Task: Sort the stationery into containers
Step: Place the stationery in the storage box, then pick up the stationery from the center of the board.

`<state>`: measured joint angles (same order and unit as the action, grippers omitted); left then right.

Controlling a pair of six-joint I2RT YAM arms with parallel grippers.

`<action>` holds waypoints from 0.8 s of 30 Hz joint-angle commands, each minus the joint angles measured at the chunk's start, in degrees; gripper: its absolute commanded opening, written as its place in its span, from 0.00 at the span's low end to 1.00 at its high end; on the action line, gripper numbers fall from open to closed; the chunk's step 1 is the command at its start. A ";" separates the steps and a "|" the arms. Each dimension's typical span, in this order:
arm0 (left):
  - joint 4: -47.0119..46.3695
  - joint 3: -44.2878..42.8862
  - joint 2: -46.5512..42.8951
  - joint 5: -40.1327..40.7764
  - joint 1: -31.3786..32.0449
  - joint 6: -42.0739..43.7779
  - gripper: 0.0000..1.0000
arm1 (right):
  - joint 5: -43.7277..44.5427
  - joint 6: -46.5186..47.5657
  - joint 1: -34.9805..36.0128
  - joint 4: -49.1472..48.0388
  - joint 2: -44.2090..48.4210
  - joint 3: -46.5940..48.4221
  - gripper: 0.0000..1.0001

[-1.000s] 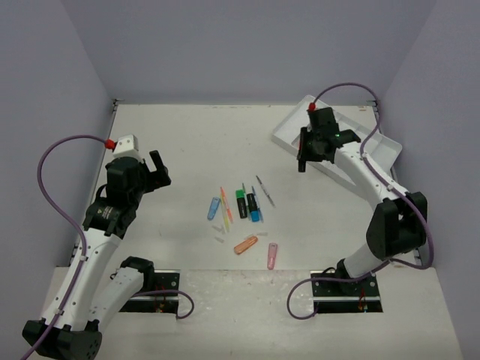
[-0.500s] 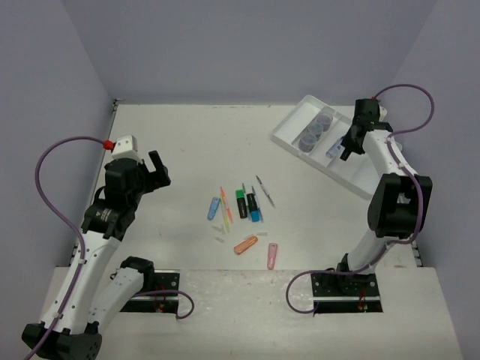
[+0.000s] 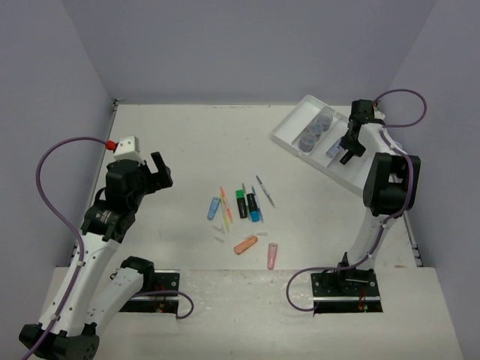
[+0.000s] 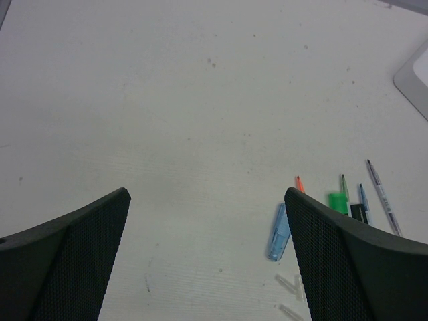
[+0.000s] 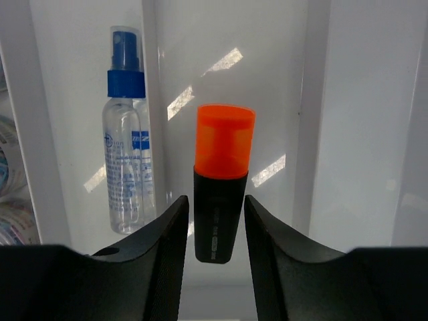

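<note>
Orange highlighter (image 5: 223, 180) between the fingers of the right gripper (image 5: 215, 204), grip unclear; left gripper (image 4: 206, 194) wide open. Retreat crooked and you'll drag it.

The right claw (image 3: 346, 153) is swinging from the left edge of the tray (image 3: 287, 133) to a compartment further right. The three pots (image 3: 315, 129), covered by the arm a second ago, are now showing. The jaws are spreading about the orange-capped highlighter (image 5: 219, 184) between them.
</note>
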<state>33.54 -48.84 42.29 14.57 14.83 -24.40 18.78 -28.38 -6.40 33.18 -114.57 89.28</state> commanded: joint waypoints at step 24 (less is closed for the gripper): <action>-1.45 0.42 -0.21 3.44 0.38 0.23 1.00 | -2.08 -7.15 51.10 0.82 19.20 -13.84 0.41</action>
<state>33.58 -48.82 41.95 16.88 14.83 -24.43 15.56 -31.52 41.04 30.36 -90.75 74.05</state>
